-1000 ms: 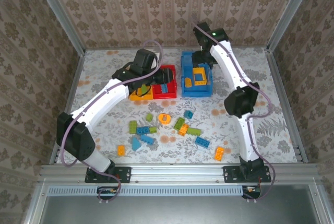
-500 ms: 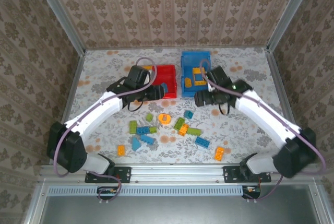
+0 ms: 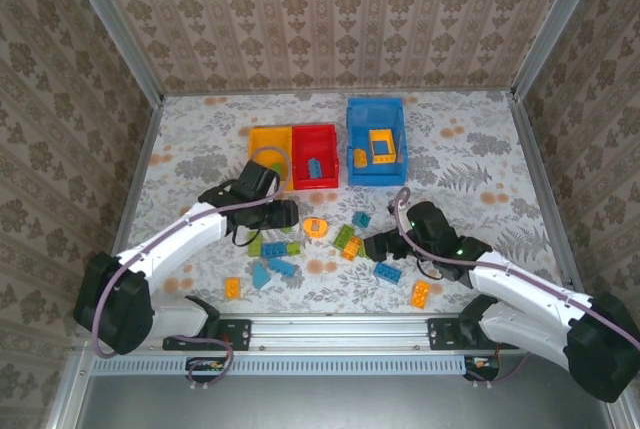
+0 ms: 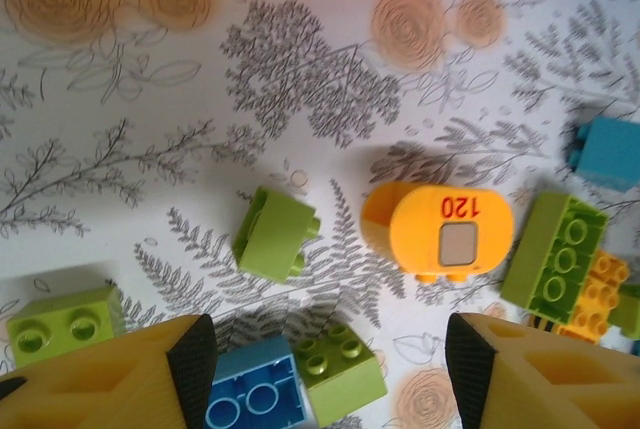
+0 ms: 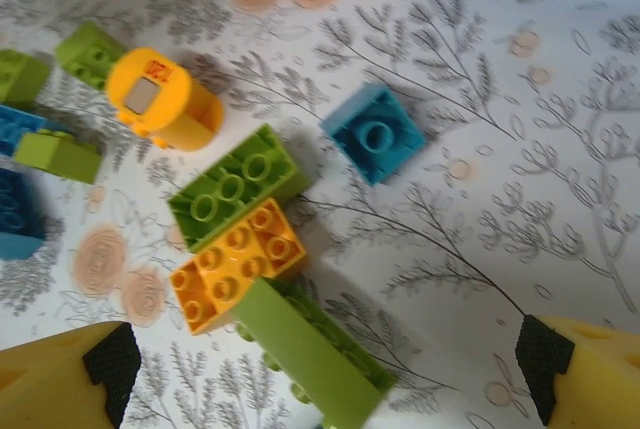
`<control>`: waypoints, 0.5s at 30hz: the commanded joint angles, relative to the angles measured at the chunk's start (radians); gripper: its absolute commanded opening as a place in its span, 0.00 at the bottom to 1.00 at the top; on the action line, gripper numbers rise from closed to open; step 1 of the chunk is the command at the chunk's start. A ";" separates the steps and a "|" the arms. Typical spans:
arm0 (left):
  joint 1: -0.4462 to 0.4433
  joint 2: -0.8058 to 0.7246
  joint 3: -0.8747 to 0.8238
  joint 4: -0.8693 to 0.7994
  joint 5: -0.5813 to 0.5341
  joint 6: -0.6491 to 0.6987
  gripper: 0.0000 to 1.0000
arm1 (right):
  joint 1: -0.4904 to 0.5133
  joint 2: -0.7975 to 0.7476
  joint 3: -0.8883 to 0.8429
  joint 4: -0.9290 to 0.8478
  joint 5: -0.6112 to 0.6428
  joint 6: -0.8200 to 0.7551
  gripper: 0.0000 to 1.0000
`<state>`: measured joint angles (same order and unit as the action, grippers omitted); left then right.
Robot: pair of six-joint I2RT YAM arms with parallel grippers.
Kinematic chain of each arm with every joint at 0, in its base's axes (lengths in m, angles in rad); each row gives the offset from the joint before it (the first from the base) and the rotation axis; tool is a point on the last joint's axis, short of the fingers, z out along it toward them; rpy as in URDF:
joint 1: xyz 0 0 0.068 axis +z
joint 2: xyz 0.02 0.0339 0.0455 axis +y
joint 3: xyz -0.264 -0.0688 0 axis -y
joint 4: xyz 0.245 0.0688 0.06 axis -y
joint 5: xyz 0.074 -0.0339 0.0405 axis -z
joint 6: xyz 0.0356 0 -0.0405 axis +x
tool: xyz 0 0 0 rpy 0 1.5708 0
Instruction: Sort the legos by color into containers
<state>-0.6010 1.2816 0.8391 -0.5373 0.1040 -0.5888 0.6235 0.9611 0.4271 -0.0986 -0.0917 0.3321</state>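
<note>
toward the near edge of the surface, the right hand hangs released and spread wide, right over a long green brick whose long axis runs slantwise to the gap, so a wrist turn looks needed; an orange brick sits just beside it. farther out, the left hand is also released, above a blue brick and a green square brick lying side by side. farthest stand the yellow bin, red bin and blue bin, the left arm nearer the first two.

Three containers, roughly sixteen legos
</note>
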 commanded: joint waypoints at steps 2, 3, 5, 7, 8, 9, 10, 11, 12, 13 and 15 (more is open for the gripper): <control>0.001 0.036 -0.020 0.009 -0.014 0.038 0.66 | 0.013 -0.015 0.028 0.097 -0.032 -0.028 0.99; 0.001 0.050 -0.017 0.014 -0.008 0.051 0.66 | 0.013 -0.022 0.031 0.097 -0.038 -0.025 0.99; 0.001 0.090 -0.007 0.018 0.009 0.089 0.66 | 0.013 -0.037 0.035 0.096 -0.050 -0.026 1.00; 0.000 0.132 0.006 0.005 0.009 0.129 0.65 | 0.014 -0.042 0.043 0.080 -0.058 -0.027 1.00; 0.000 0.154 0.012 -0.004 0.004 0.147 0.65 | 0.013 -0.043 0.047 0.074 -0.064 -0.027 1.00; 0.001 0.171 0.019 -0.010 0.003 0.161 0.65 | 0.013 -0.044 0.050 0.071 -0.068 -0.023 1.00; 0.001 0.193 0.024 -0.013 0.003 0.173 0.65 | 0.013 -0.047 0.054 0.069 -0.074 -0.020 1.00; 0.001 0.212 0.032 -0.016 0.000 0.185 0.65 | 0.014 -0.049 0.059 0.069 -0.082 -0.018 0.99; 0.001 0.229 0.041 -0.018 -0.001 0.191 0.65 | 0.015 -0.049 0.064 0.067 -0.087 -0.018 0.99; 0.001 0.246 0.052 -0.021 -0.007 0.199 0.65 | 0.015 -0.047 0.072 0.067 -0.096 -0.016 0.99; 0.001 0.277 0.074 -0.024 -0.019 0.210 0.64 | 0.015 -0.040 0.083 0.066 -0.111 -0.016 0.98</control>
<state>-0.6010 1.5330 0.8631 -0.5404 0.1043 -0.4377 0.6331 0.9306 0.4698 -0.0414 -0.1585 0.3172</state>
